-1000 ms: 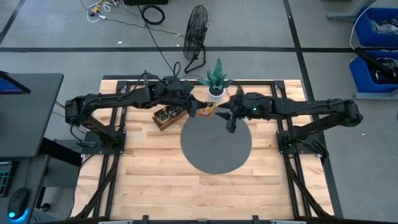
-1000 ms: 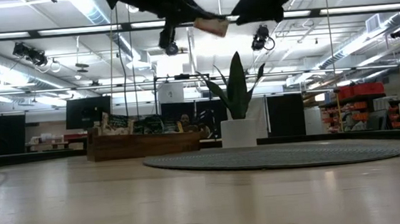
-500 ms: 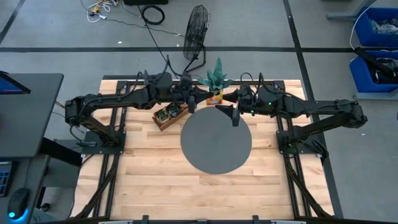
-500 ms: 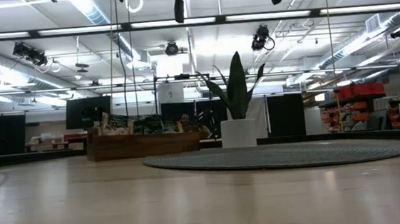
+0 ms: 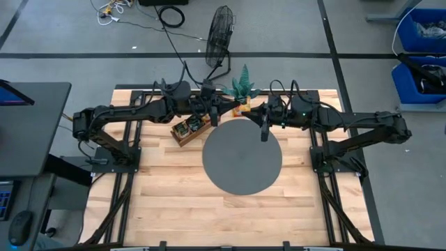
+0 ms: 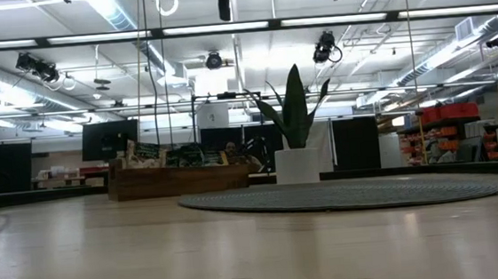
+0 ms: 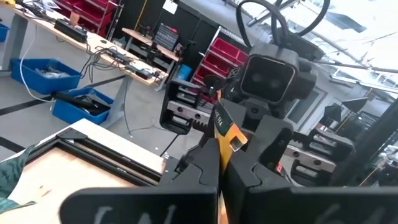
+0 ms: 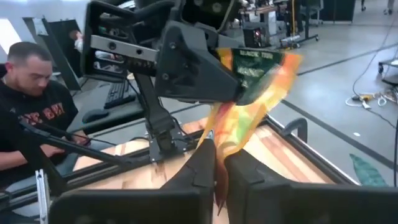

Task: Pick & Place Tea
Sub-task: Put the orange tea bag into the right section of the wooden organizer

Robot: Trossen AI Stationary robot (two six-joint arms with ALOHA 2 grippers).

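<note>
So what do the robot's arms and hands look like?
Both arms are long, dark and jointed, with black cables looping along them. The left hand and the right hand each end in two chunky black fingers. A small green light glows on the right arm.

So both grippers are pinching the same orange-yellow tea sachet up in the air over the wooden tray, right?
Not over the tray. The left gripper and right gripper are both shut on one orange-yellow tea sachet, but the high view puts the handover beside the potted plant, clear of the wooden tray. The rest holds.
</note>
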